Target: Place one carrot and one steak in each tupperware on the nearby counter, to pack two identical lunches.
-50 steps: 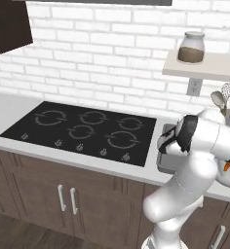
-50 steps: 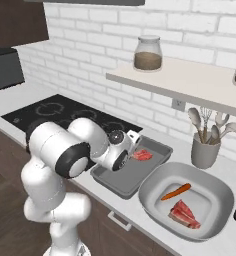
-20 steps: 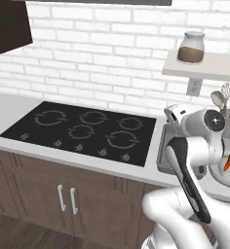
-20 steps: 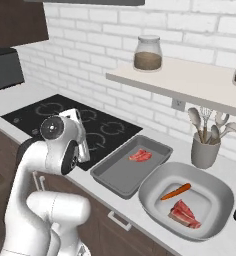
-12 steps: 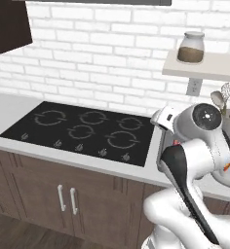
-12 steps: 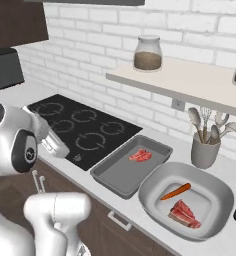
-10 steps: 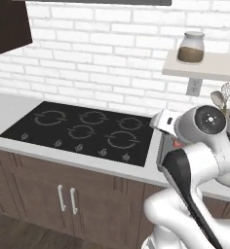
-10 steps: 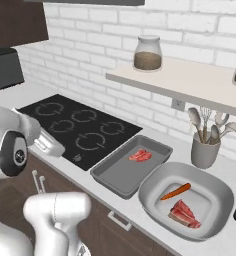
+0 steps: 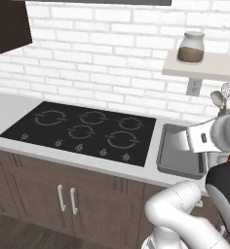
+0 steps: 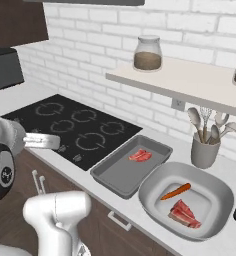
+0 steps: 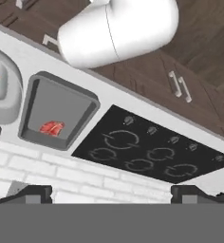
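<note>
White brick wall (image 9: 102, 53) was noted behind a black stovetop (image 9: 85, 131). Dark brown cabinets (image 9: 63, 194) with white handles were seen below; a pale shelf (image 10: 190, 82) was mounted right.

Arm swung up, away from rectangular tray (image 10: 121, 176); hand lifted high.

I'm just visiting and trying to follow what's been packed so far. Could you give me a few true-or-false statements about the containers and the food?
1. The dark grey rectangular tray holds one red raw steak. True.
2. That tray also holds a carrot. False: only the steak lies in it.
3. The light grey rounded basin holds a slim orange carrot and a second red steak. True.
4. The robot's fingers are carrying a carrot. False: nothing is between them.
5. A pan sits on the black stovetop. False: its burners are bare.
</note>
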{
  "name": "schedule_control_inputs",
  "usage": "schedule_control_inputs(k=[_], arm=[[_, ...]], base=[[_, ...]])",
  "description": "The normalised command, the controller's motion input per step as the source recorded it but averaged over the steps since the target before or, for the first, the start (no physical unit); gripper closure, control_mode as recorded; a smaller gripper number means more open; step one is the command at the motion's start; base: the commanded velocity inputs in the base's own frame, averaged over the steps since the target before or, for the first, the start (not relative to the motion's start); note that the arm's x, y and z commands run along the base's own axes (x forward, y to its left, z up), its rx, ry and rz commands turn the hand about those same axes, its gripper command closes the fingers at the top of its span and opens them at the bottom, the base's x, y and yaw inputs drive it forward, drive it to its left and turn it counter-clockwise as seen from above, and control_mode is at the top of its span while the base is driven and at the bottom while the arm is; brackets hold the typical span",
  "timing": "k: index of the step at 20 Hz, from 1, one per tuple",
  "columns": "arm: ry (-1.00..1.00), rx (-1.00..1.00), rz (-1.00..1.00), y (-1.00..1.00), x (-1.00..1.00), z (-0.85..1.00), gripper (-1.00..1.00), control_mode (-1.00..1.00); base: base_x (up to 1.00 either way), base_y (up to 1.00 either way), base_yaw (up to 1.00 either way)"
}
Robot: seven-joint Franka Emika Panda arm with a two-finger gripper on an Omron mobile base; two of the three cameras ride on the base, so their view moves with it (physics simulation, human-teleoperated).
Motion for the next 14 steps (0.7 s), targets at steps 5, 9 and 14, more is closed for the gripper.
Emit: schedule_control_inputs(k=[5, 9, 14], arm=[[0.1, -0.15, 0.05, -0.06, 0.27, 0.04, -1.0, -1.0], [-0.01, -0.19, -0.11, 0.04, 0.25, -0.17, -1.0, -1.0], [-0.11, -0.06, -0.03, 0.01, -0.12, -0.19, -1.0, -1.0]], base=[[0.0, 0.0, 0.0], [0.0, 0.0, 0.0], [0.0, 0.0, 0.0]])
